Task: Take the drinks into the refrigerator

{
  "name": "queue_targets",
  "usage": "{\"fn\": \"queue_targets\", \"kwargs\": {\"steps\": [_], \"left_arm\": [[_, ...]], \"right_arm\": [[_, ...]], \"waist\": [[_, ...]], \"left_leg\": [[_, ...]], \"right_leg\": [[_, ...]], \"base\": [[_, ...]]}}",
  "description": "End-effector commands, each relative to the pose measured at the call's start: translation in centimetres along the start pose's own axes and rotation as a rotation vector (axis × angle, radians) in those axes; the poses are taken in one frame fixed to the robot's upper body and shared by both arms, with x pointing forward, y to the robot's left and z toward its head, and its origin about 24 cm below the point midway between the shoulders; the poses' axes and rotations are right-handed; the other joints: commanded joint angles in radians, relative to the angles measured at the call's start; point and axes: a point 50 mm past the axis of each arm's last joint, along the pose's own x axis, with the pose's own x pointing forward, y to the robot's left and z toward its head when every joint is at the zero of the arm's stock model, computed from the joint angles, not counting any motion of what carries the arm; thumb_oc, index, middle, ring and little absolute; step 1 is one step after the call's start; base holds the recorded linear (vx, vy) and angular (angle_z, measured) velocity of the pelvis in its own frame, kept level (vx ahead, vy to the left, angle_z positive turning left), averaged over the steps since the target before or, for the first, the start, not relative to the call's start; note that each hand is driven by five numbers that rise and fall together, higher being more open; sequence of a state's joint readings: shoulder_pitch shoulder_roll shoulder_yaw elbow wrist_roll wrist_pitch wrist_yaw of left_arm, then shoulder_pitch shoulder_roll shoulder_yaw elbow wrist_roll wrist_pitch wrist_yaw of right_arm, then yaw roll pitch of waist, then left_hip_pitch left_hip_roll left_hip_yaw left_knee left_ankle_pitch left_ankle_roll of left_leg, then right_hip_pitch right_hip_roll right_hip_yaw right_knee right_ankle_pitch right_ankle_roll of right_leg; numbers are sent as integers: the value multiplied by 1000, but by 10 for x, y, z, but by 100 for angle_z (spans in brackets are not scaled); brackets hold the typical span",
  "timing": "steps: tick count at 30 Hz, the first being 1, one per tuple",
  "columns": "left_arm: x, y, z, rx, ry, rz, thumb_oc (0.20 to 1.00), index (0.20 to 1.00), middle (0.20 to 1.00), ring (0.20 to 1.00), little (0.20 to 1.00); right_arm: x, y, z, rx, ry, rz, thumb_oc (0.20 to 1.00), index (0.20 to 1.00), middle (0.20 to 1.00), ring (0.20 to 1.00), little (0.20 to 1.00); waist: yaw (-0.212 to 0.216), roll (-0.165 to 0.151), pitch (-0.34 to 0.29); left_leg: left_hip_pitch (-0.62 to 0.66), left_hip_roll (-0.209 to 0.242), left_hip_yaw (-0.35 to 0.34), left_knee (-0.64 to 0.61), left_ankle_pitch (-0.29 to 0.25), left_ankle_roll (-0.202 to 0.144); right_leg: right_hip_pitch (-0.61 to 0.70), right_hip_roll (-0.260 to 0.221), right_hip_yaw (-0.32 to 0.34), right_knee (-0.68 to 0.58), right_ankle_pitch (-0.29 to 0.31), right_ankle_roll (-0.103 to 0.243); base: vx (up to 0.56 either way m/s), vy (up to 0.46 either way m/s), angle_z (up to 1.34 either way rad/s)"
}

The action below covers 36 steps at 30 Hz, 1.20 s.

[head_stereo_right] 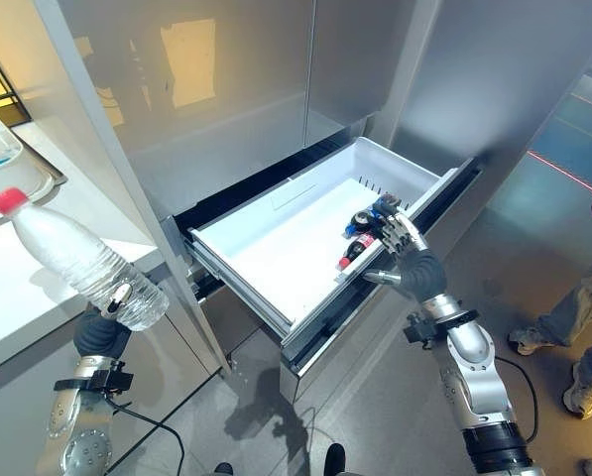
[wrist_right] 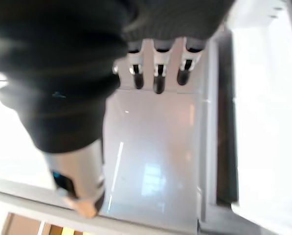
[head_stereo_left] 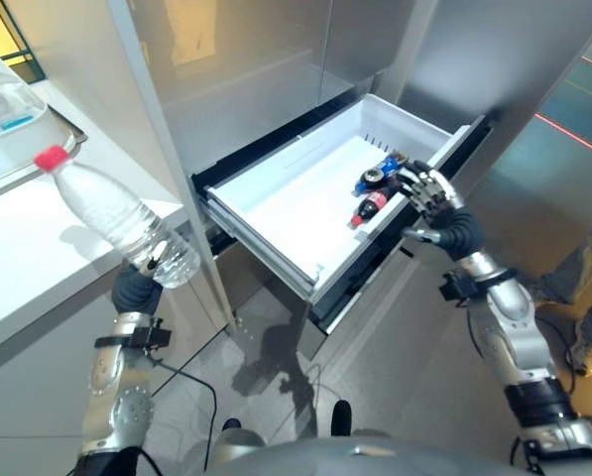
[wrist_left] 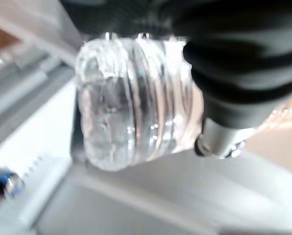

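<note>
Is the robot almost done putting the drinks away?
Partly. The drawer is open, and small bottles already lie inside. The left hand holds a water bottle beside the counter; it must go in. The right hand moves open above the drawer's front edge.

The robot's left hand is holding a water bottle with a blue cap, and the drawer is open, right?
Almost. The cap is red, not blue, as the left eye view shows. The left hand does hold the water bottle, and the drawer is open.
</note>
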State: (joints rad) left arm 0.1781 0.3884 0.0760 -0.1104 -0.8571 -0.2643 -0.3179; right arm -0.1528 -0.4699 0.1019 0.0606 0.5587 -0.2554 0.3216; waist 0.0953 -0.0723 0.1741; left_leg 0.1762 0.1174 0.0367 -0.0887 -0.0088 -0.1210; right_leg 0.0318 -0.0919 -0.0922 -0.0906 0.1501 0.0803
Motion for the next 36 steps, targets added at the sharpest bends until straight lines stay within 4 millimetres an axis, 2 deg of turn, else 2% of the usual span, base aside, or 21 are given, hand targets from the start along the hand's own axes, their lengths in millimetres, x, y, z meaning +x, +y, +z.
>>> {"fn": "queue_targets", "kwargs": {"steps": [1, 3, 7, 9, 13, 14, 21, 22, 25, 26, 36], "left_arm": [[29, -48, 42, 42, -180, -383, 200, 200, 200, 200, 200], [30, -67, 44, 86, -125, -553, 200, 200, 200, 200, 200], [32, -81, 41, 94, -75, -681, 200, 200, 200, 200, 200], [34, -96, 38, 123, -29, -807, 200, 200, 200, 200, 200], [36, -102, 26, 139, 46, -877, 200, 200, 200, 200, 200], [42, -105, 20, 213, 80, -919, 200, 200, 200, 200, 200], [49, -107, 8, 269, 156, -973, 200, 200, 200, 200, 200], [50, -105, 5, 287, 168, -967, 200, 200, 200, 200, 200], [50, -100, 1, 296, 182, -939, 200, 200, 200, 200, 200], [52, -97, -2, 319, 184, -914, 200, 200, 200, 200, 200], [51, -93, -7, 334, 197, -878, 200, 200, 200, 200, 200]], "right_arm": [[32, 4, 32, 100, -132, 148, 1000, 1000, 1000, 1000, 1000], [42, 16, 30, 204, -92, 273, 1000, 1000, 1000, 1000, 1000], [54, 24, 31, 224, -55, 358, 1000, 1000, 1000, 1000, 1000], [62, 38, 28, 265, -10, 446, 1000, 1000, 1000, 1000, 1000], [68, 53, 22, 316, 40, 522, 1000, 1000, 1000, 1000, 1000], [72, 64, 20, 338, 66, 578, 1000, 1000, 1000, 1000, 1000], [79, 84, 21, 357, 89, 666, 1000, 1000, 1000, 1000, 1000], [77, 94, 21, 405, 80, 704, 1000, 1000, 1000, 1000, 1000], [74, 104, 22, 443, 73, 740, 1000, 1000, 1000, 1000, 1000], [71, 114, 22, 471, 63, 777, 1000, 1000, 1000, 1000, 1000], [69, 140, 27, 532, 13, 843, 1000, 1000, 1000, 1000, 1000]], "waist": [[2, 16, -17], [1, 16, -18], [0, 17, -17], [-3, 21, -18], [-7, 24, -17], [-10, 26, -19], [-16, 32, -21], [-17, 34, -21], [-19, 37, -22], [-21, 40, -22], [-19, 44, -23]], "left_leg": [[-9, -82, -34, 1, -54, 103], [-9, -81, -32, 1, -51, 100], [-5, -80, -27, 1, -51, 99], [-2, -79, -24, 1, -51, 98], [0, -79, -21, 1, -51, 98], [0, -79, -21, 1, -50, 98], [5, -80, -15, 1, -49, 98], [6, -80, -13, 1, -50, 98], [8, -81, -11, 1, -52, 99], [8, -82, -9, 1, -52, 99], [11, -82, -4, 1, -54, 101]], "right_leg": [[50, 16, -67, 136, -134, 0], [48, 17, -66, 138, -135, 0], [49, 16, -67, 141, -136, 2], [47, 17, -63, 146, -138, 3], [46, 17, -59, 149, -138, 5], [45, 18, -56, 149, -138, 5], [46, 17, -51, 148, -136, 8], [45, 17, -51, 149, -136, 8], [45, 18, -48, 149, -138, 9], [46, 18, -46, 149, -138, 9], [50, 17, -43, 145, -137, 10]], "base": [[0, 0, 0], [0, 0, 0], [0, 0, 0], [0, 0, 0], [0, 0, 0], [0, 0, 0], [-2, 0, -3], [0, 0, 0], [0, 4, -1], [-1, 9, -5], [-2, 3, -4]]}}
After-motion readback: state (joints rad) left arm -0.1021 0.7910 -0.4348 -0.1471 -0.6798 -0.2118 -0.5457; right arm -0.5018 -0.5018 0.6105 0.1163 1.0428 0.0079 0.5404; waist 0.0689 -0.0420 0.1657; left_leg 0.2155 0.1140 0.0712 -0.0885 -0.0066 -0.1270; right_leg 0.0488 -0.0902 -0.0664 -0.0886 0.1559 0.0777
